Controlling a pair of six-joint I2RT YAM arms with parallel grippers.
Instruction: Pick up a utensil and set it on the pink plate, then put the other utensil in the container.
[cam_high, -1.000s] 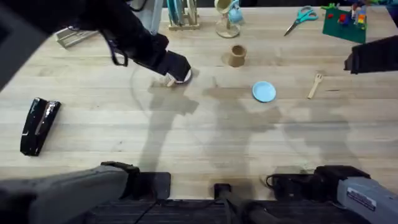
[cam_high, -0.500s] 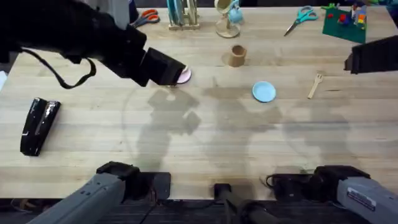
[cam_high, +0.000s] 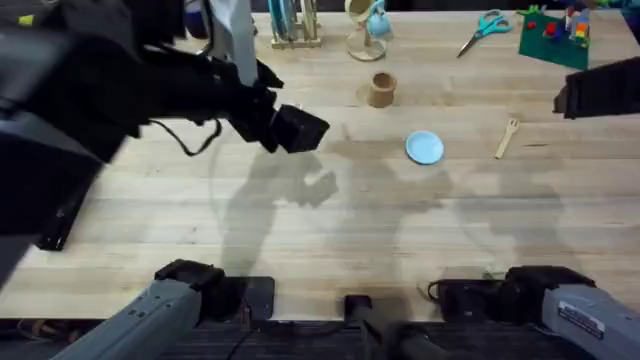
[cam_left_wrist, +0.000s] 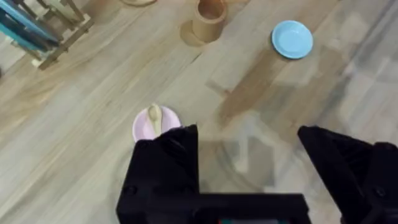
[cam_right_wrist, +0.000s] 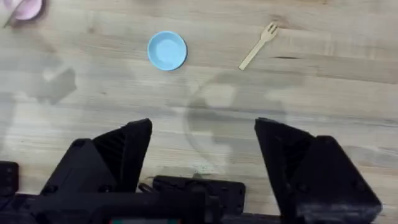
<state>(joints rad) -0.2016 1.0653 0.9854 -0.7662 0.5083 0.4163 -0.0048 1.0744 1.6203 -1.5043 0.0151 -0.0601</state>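
Resting on the pink plate (cam_left_wrist: 150, 126), the utensil (cam_left_wrist: 154, 118) lies free of the left gripper (cam_left_wrist: 249, 149), whose fingers are spread wide and empty; right gripper (cam_right_wrist: 202, 149) likewise wide open, empty; the other utensil (cam_right_wrist: 259, 45) lies on the table (cam_right_wrist: 323, 93), well apart from the container (cam_left_wrist: 209, 18)

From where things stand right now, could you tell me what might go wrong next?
The spoon lies on the pink plate close to the open left gripper, so a careless move could knock it off. The fork lies flat on the table, hard to pinch. The container is narrow and could tip.
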